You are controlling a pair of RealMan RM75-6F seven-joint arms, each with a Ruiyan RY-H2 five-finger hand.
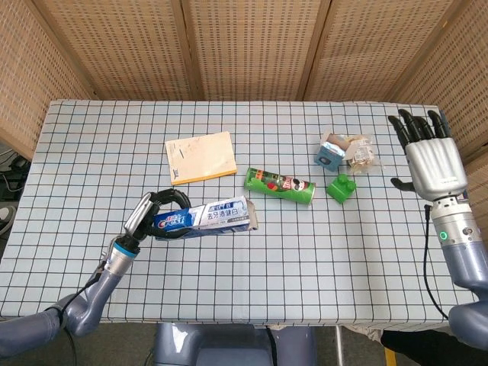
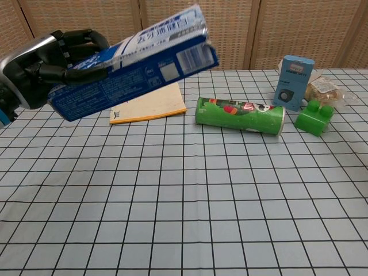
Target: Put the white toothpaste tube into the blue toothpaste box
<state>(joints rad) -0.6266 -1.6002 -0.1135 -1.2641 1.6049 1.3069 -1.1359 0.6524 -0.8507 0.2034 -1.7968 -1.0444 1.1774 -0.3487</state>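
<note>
My left hand (image 1: pixel 147 219) grips the blue toothpaste box (image 1: pixel 206 219) by one end and holds it above the table's front left, its open end toward the table's middle. In the chest view the same left hand (image 2: pixel 46 62) carries the box (image 2: pixel 135 68) tilted, open end raised to the right. No white toothpaste tube shows in either view; the inside of the box is hidden. My right hand (image 1: pixel 431 156) is raised at the table's right edge, fingers spread, holding nothing; the chest view does not show it.
A green snack can (image 1: pixel 279 185) (image 2: pixel 240 115) lies at the middle. A yellow notepad (image 1: pixel 200 157) (image 2: pixel 149 102) sits behind the box. At the back right are a small blue carton (image 1: pixel 330 152) (image 2: pixel 294 75), a wrapped snack (image 1: pixel 360 152) (image 2: pixel 324 89) and a green block (image 1: pixel 341 187) (image 2: pixel 314 117).
</note>
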